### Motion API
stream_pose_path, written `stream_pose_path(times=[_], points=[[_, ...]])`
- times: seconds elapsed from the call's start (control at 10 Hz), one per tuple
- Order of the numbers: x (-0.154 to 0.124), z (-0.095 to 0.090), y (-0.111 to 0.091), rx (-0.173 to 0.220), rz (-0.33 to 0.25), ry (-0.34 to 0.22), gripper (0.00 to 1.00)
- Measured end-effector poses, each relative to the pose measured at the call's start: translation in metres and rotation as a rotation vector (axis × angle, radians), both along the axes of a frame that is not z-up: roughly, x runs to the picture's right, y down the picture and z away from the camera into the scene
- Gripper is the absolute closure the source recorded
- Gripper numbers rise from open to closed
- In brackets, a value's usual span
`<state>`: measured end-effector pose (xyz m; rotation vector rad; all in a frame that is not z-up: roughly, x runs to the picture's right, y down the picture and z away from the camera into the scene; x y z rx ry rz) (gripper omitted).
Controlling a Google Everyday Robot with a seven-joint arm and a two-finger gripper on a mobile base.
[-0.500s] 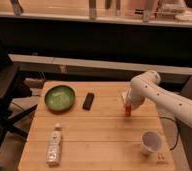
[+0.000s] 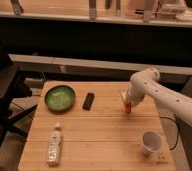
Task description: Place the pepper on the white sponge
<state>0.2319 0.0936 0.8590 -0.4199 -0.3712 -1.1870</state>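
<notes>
The gripper's fingers [image 2: 128, 101], in the camera view, look clamped on the small orange-red elongated pepper [image 2: 128, 107], which hangs upright just below them with its tip well above the wooden desk [image 2: 104, 135]. The flat whitish rectangular sponge [image 2: 122, 94] shows just behind them, partly hidden. Releasing here could drop the pepper beside the sponge, or the pepper could roll off it.
</notes>
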Motion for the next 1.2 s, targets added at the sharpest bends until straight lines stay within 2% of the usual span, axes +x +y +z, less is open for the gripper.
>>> stream_pose_path(times=[0.2,0.5,1.0,1.2], points=[[-0.011,0.014,-0.015,0.008,0.000,-0.006,0.97],[0.001,0.021,-0.019,0.007,0.006,0.004,0.97],[-0.004,0.042,-0.038,0.015,0.010,0.001,0.97],[0.004,0.042,-0.035,0.014,0.014,0.009,0.97]])
